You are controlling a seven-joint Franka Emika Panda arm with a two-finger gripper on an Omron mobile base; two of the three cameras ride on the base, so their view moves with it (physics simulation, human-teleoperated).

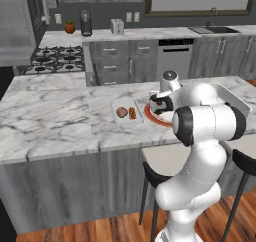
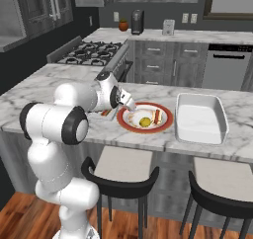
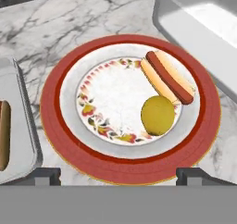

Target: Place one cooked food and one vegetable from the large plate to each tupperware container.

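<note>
Gripper (image 3: 118, 173) hovers over large plate (image 3: 69, 144), fingers spread, nothing btwn. Hot dog (image 3: 167, 76) at plate's 2 o'clock, long axis 10–4; yellow-green veg (image 3: 158, 115) touching it. Deep white container (image 3: 194, 28) just beside rim, 1 o'clock; small tray (image 3: 18, 140) at 9.

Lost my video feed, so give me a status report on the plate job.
Gripper above large plate, jaws open, empty. Hot dog and yellow vegetable remain on it. Small tray loaded; deep white container empty. Path clear.
</note>
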